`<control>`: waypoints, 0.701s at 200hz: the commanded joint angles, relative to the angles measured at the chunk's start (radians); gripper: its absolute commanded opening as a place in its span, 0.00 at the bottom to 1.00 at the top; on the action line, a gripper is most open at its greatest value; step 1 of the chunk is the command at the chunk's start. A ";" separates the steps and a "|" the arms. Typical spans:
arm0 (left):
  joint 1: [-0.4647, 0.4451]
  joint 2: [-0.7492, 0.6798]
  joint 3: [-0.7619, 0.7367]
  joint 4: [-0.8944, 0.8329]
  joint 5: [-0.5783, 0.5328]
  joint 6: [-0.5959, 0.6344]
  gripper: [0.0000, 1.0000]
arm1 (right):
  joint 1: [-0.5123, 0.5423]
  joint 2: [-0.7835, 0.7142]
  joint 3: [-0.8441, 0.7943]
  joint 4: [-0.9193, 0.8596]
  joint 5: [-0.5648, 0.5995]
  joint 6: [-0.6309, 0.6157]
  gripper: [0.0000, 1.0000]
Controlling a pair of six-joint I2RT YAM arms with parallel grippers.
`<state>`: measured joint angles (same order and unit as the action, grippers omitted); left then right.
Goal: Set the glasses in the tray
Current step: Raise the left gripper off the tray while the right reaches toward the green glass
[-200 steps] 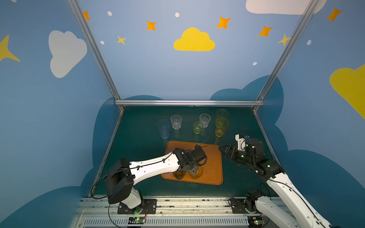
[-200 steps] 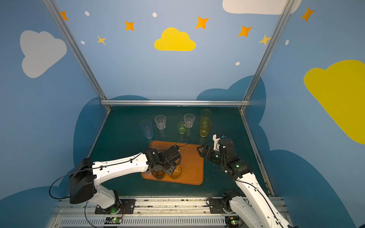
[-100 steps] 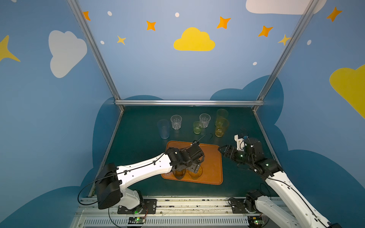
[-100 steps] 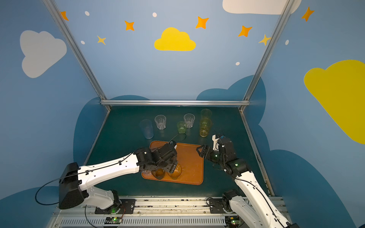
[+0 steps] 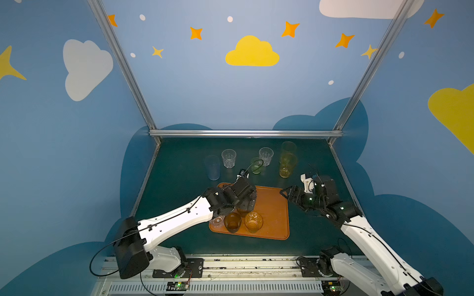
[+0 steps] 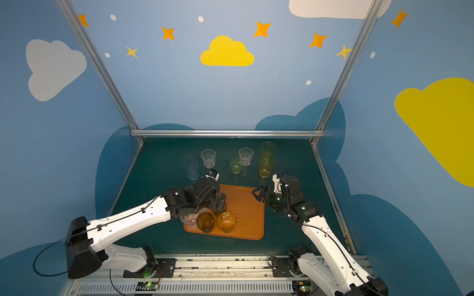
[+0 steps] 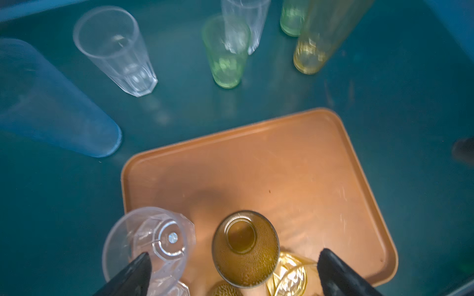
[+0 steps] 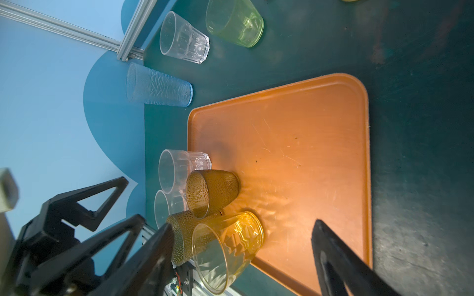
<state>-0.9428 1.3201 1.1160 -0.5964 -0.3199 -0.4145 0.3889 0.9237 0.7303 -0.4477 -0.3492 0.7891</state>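
left gripper [image 7: 233, 253] wide over the brown glass [image 8: 213, 191], right gripper [image 5: 285, 194] wide, empty; a clumsy lift could topple the tray's [image 7: 307, 153] crowded corner.

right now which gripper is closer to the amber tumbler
Left. The left gripper hovers beside the amber tumbler, over the tray; the right gripper is at the tray's far-right corner.
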 commanded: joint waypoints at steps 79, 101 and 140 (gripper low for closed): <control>0.214 -0.349 -0.301 0.288 0.087 -0.084 1.00 | 0.119 0.391 0.325 0.117 -0.002 0.051 0.82; 0.246 -0.356 -0.323 0.322 0.140 -0.070 1.00 | 0.123 0.502 0.423 0.101 0.017 0.047 0.81; 0.268 -0.357 -0.378 0.425 0.212 -0.003 1.00 | 0.128 0.733 0.670 -0.031 0.037 -0.055 0.78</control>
<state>-0.6823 0.9703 0.7589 -0.2527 -0.1585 -0.4706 0.5125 1.5585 1.2671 -0.3836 -0.3405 0.8104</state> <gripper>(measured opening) 0.998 0.789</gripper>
